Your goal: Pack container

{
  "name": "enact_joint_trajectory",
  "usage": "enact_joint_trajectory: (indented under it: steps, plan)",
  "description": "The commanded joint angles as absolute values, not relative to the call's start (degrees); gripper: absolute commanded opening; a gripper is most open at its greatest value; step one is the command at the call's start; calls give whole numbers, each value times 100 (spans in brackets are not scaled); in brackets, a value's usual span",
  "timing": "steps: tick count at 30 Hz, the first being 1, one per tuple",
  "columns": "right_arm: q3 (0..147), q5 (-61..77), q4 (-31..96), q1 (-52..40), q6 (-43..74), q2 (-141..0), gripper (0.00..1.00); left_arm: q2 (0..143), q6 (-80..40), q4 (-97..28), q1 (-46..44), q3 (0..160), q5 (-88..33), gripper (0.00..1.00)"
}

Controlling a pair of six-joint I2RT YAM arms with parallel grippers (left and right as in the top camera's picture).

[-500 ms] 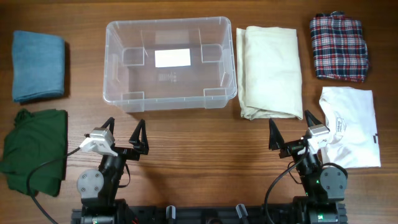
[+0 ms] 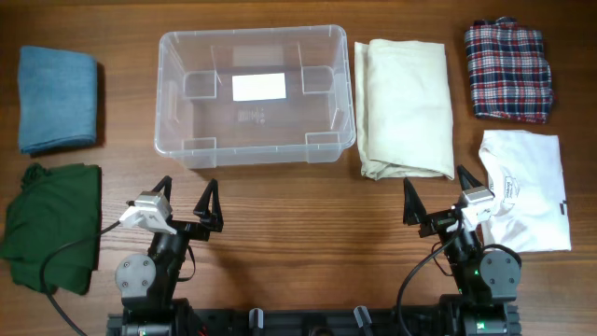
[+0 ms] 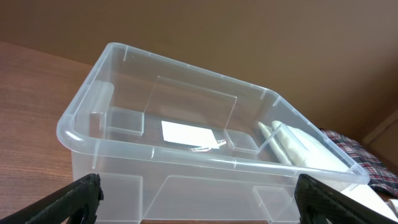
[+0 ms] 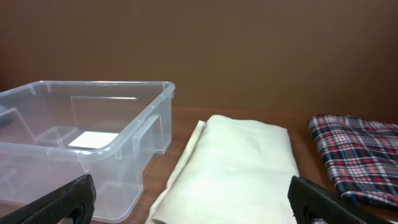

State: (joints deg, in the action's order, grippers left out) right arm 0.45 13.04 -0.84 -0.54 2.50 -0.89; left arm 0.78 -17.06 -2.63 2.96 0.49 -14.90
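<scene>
Seen from overhead, the empty clear container (image 2: 256,131) sits toward 12 o'clock on the wooden table (image 2: 298,215). Its white label (image 2: 258,86) is too small to read. The left gripper (image 2: 190,187) at 7 o'clock and the right gripper (image 2: 434,182) at 5 o'clock both have their jaws spread wide and hold nothing (the wrist views show only the fingertips, cut off at the bottom corners). A folded cream cloth (image 2: 404,107) lies just beside the container at its 3 o'clock. The right arm hides a corner of the white shirt (image 2: 524,187).

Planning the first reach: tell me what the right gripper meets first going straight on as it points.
Probably the cream cloth, folded dead ahead of the right gripper. The container sits left of that line. Depth is unclear, so the height of first contact is uncertain.
</scene>
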Motion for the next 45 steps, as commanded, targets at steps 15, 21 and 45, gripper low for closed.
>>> enact_joint_trajectory:
  steps: [15, 21, 45]
  plan:
    - [32, 1304, -202, -8, 349, -58, 100, 16, -1697, -301, 268, 34, -1474, 100]
    - [220, 2038, -255, -8, 290, -64, 100, 16, -1697, -301, 268, 34, -1474, 100]
    - [7863, 3052, 2628, 1391, -305, -8989, 100, 16, -1697, -301, 268, 34, -1474, 100]
